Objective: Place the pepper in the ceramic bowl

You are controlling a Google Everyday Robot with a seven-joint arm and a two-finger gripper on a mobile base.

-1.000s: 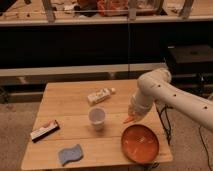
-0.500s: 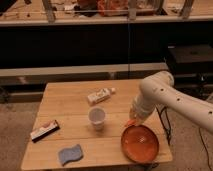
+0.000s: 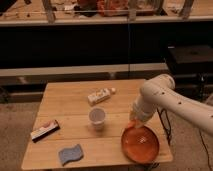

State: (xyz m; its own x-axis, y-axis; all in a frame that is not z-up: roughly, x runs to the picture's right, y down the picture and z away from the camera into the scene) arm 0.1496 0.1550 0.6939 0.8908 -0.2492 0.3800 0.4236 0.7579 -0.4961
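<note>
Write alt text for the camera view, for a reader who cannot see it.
A white robot arm reaches down over a wooden table, its gripper shut on an orange pepper at the far rim of a ceramic bowl. Also on the table: a white cup, a bottle, a blue sponge and a flat packet.

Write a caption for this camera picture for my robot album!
Robot's gripper, shut on the pepper, hangs over the ceramic bowl's rim on a wooden table.
</note>
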